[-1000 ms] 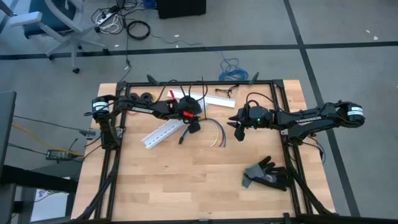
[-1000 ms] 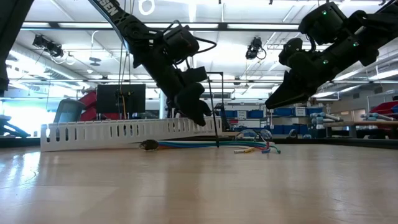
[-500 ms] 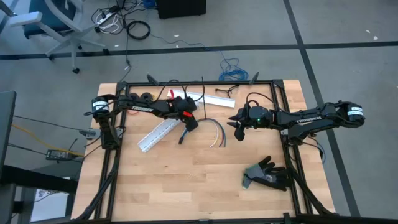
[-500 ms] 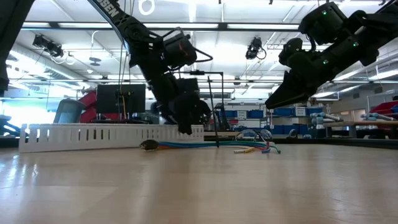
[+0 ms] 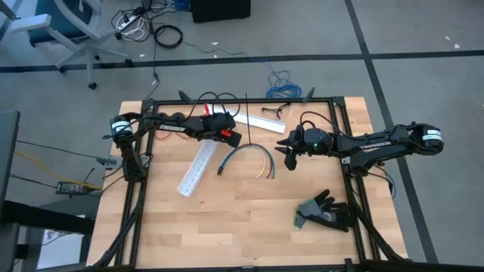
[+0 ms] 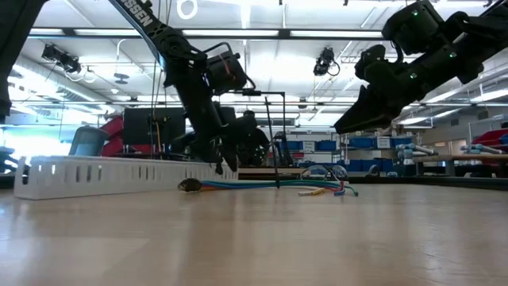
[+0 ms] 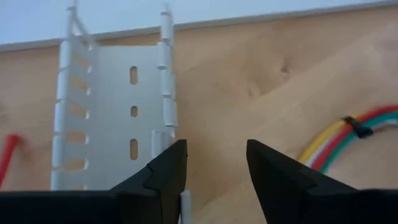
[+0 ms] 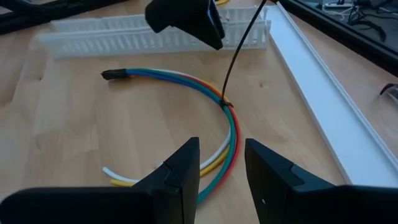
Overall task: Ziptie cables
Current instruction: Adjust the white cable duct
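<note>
high view shows the cables (image 5: 246, 156) lying in an arc on the table (image 5: 227, 227), near its middle, between the two arms. the ziptie (image 8: 239, 53) already circles the bundle at about mid-arc; its long black tail stands up from the wires, seen best in the right wrist view. judged from this, the strap is looped and at least partly cinched, and what appears to remain is pulling it fully tight and dealing with the free tail.

left gripper (image 5: 231, 137) sits above the far end of the white slotted duct (image 5: 195, 170), which lies at a slant on the wood. its fingers (image 7: 158, 177) are parted and hold nothing; only bare table shows in the gap. right gripper (image 5: 288, 156) hovers above the table just off the right side of the arc, its fingers (image 8: 174, 174) set slightly apart and empty.

a white cover strip (image 5: 257, 121) lies near the far edge, and a black glove (image 5: 325, 211) rests near the right front corner.

hard to make out: whether the strap's head is locked; it shows only as a small dark knot on the wires. the low view shows the tail as a thin upright line, with its upper end lost against the room behind. in the high view the ziptie's tail shows as a thin dark line. the left wrist view shows only a short stretch of the wires, with a small black band on them.
</note>
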